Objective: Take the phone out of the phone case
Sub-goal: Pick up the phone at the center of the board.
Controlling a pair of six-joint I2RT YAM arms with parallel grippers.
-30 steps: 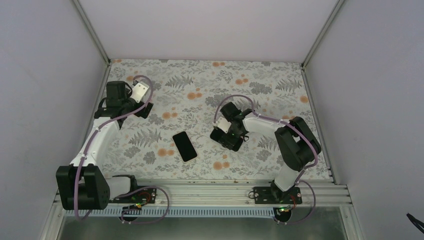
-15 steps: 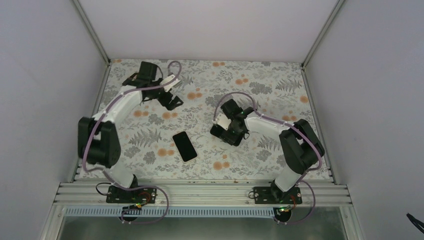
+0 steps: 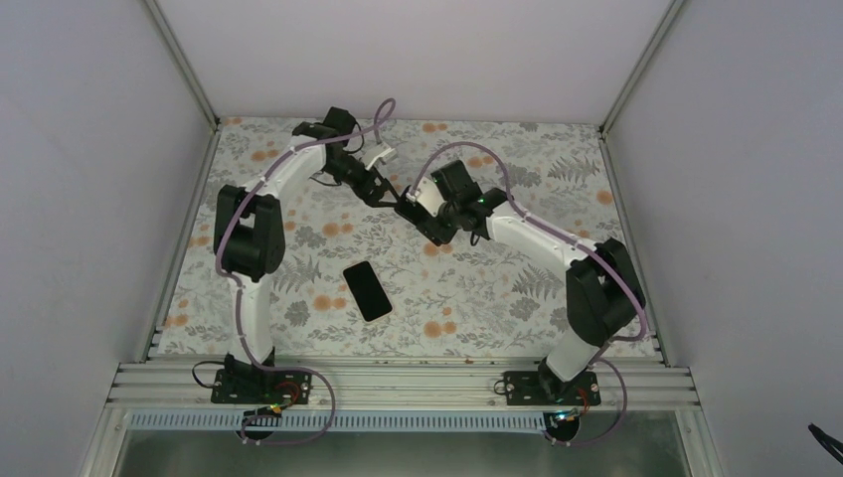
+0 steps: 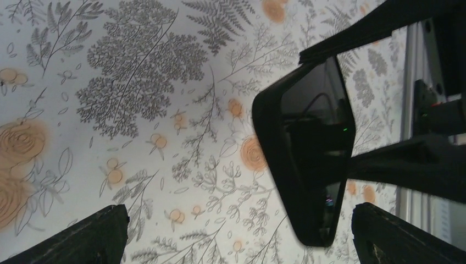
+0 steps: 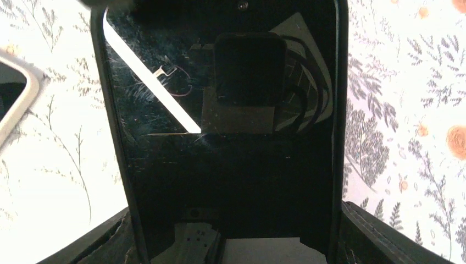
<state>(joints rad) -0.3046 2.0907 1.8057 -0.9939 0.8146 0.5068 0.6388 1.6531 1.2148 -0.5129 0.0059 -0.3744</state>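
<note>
My right gripper (image 3: 425, 217) (image 5: 233, 236) is shut across the width of a black phone in its black case (image 5: 231, 137) and holds it above the table. The glossy screen fills the right wrist view. In the left wrist view the cased phone (image 4: 313, 143) hangs at the right, its thick rim around the dark screen, with the right gripper's fingers (image 4: 417, 165) on its edges. My left gripper (image 3: 386, 191) (image 4: 242, 242) is open and empty, just left of the phone's free end (image 3: 409, 207), with the phone's tip near its right finger (image 4: 401, 239).
A second flat black slab (image 3: 367, 290) lies on the floral table cover (image 3: 298, 298) in front of both grippers; I cannot tell whether it is a phone or a case. Grey walls enclose the table on three sides.
My left arm has swung from the far left across to the middle, up to the right gripper. My right gripper has moved back and left with the cased phone. The slab on the table has not moved.
</note>
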